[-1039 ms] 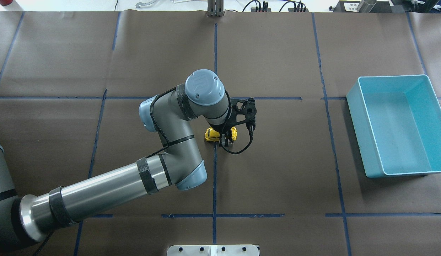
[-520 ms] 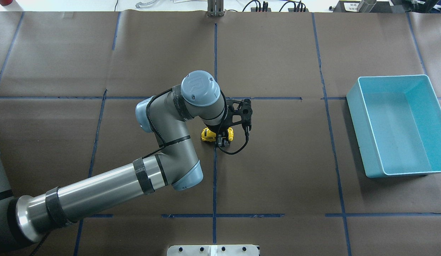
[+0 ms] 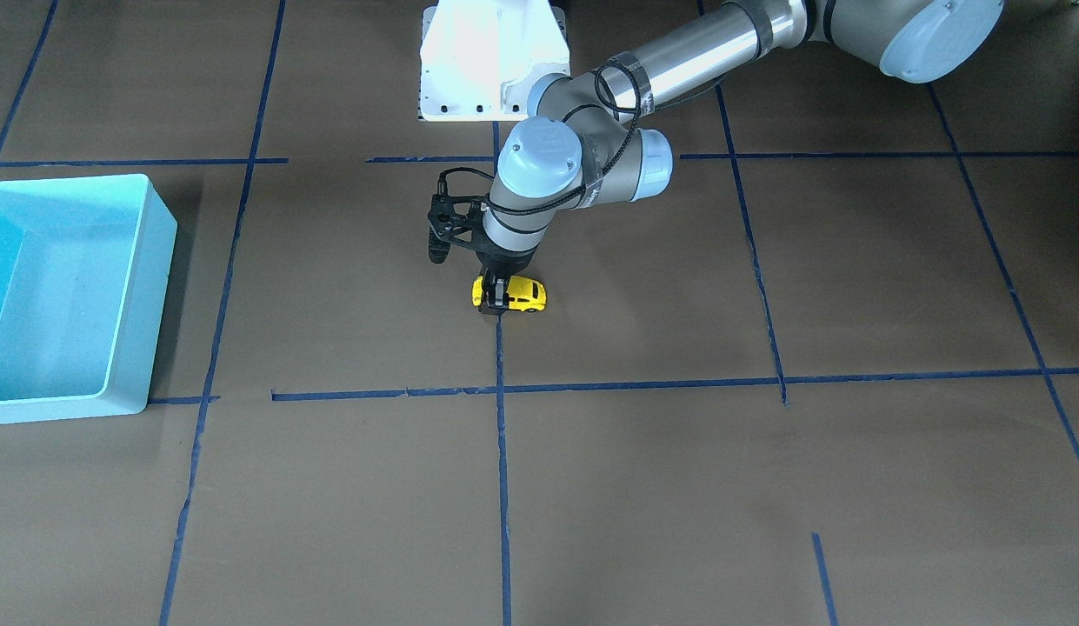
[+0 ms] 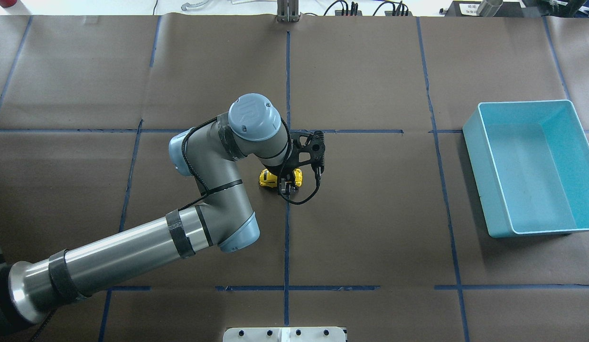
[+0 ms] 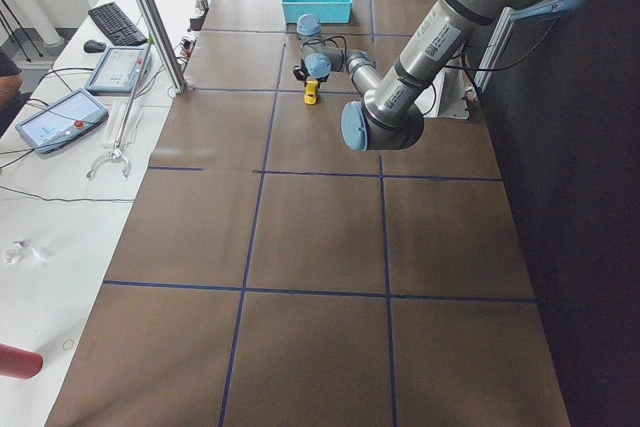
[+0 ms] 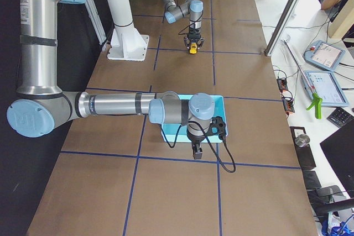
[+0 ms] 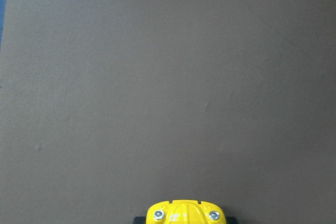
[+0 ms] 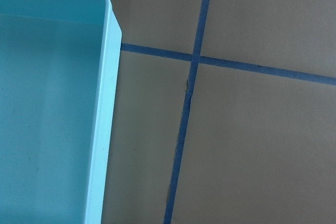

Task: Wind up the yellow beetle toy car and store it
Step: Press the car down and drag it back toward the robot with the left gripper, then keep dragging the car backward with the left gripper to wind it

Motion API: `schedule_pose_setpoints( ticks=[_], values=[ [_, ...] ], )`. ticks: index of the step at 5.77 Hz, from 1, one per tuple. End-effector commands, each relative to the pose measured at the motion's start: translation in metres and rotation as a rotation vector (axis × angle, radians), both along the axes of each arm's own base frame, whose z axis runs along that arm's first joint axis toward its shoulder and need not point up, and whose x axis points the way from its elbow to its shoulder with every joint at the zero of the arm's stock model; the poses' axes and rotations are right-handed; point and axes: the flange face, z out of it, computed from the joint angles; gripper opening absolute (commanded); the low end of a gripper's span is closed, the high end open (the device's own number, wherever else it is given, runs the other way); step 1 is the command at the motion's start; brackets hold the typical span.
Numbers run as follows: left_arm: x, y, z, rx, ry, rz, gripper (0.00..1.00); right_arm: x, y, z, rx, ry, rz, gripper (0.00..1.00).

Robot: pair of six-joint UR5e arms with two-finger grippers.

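Observation:
The yellow beetle toy car (image 4: pixel 267 178) sits on the brown table near the centre, across a blue tape line. My left gripper (image 4: pixel 285 186) points straight down and is shut on the car's middle, with yellow showing on both sides of the fingers. The front-facing view shows the car (image 3: pixel 527 296) low on the table under the gripper (image 3: pixel 496 300). The left wrist view shows only one end of the car (image 7: pixel 184 214) at the bottom edge. My right gripper (image 6: pixel 196 152) shows only in the exterior right view, by the bin's edge; I cannot tell whether it is open or shut.
The light blue bin (image 4: pixel 476 180) stands empty at the table's right side, far from the car; the right wrist view looks down on its corner (image 8: pixel 102 108). Blue tape lines cross the brown paper. A white mount (image 3: pixel 491 61) stands at the robot's base.
My left gripper has moved leftward in the overhead view with the car in it, across the blue centre line. The bin has not moved.

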Motion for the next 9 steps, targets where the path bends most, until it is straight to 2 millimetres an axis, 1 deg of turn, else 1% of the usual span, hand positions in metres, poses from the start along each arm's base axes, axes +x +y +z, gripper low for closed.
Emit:
schedule_pose_setpoints(
  ticks=[1, 4, 5, 9],
  values=[
    [-0.010, 0.000, 0.012, 0.007, -0.002, 0.001, 0.00, 0.000, -0.001, 0.000, 0.001, 0.001, 0.000, 1.00],
    [-0.020, 0.006, 0.031, 0.009, 0.000, 0.001, 0.00, 0.000, -0.001, 0.000, 0.001, 0.001, 0.000, 1.00],
    [-0.026, 0.003, 0.034, 0.011, 0.003, -0.005, 0.00, 0.000, -0.001, 0.000, 0.001, 0.001, 0.000, 1.00],
    [-0.049, 0.004, 0.065, -0.014, 0.020, 0.017, 0.00, 0.000, 0.000, 0.001, -0.001, 0.001, 0.000, 1.00]
  ],
)
